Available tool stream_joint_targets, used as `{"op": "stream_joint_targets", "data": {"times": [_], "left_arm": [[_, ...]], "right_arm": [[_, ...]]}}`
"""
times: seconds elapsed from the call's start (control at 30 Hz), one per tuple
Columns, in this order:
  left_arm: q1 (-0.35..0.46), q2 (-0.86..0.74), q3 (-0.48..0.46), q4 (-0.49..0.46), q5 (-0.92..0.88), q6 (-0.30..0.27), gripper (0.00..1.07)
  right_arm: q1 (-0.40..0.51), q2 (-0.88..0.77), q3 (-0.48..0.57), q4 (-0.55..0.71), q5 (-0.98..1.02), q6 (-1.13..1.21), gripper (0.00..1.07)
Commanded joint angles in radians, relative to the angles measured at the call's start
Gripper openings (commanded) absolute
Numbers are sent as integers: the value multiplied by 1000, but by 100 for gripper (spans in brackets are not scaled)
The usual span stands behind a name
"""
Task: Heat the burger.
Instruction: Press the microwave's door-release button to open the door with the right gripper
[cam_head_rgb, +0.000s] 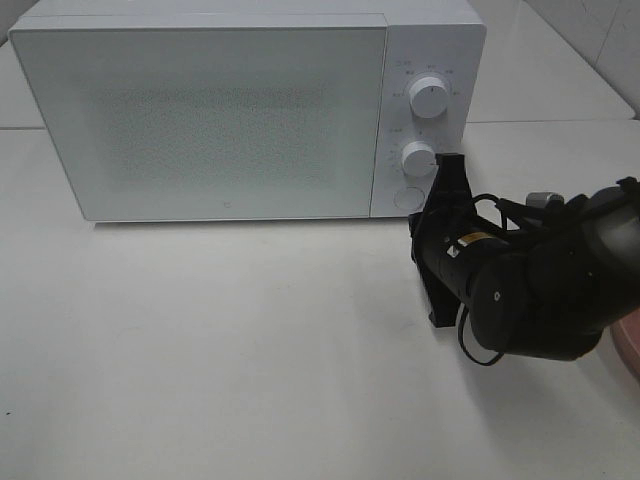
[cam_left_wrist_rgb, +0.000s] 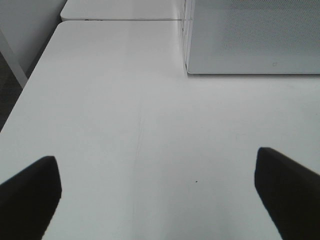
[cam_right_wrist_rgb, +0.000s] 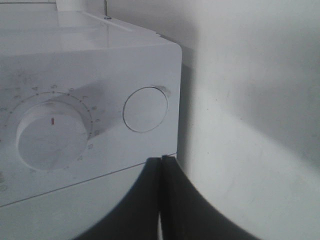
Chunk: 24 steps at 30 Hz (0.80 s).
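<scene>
We see white microwave (cam_head_rgb: 200, 110) door closed, right gripper (cam_right_wrist_rgb: 162, 160) jaws pressed together on nothing, tips near round button (cam_right_wrist_rgb: 145, 109), lower knob (cam_right_wrist_rgb: 50, 135) ringed by numerals too blurred to read, left gripper (cam_left_wrist_rgb: 156, 160) spread wide over table (cam_left_wrist_rgb: 125, 100), burger whereabouts we cannot tell

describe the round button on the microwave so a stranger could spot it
Find the white microwave; its control strip runs down its right side. Below the lower knob, at the strip's bottom, sits the button. Unlike that knob, it is flat, with no numbers around it.
</scene>
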Motion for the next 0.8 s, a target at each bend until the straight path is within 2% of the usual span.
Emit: {"op": "stream_joint_targets", "data": {"times": [0.03, 0.27, 0.67, 0.8], "left_arm": [[-2, -25, 4, -6, -14, 0, 100], [-2, -25, 4, -4, -14, -1, 100], [-2, -24, 4, -4, -14, -1, 100], [-2, -24, 4, -4, -14, -1, 100]], "right_arm": [[-39, 26, -41, -67, 30, -18, 0], [-95, 65, -113, -148, 89, -22, 0], [-110, 108, -180, -145, 78, -42, 0], [-143, 111, -188, -146, 71, -68, 0]]}}
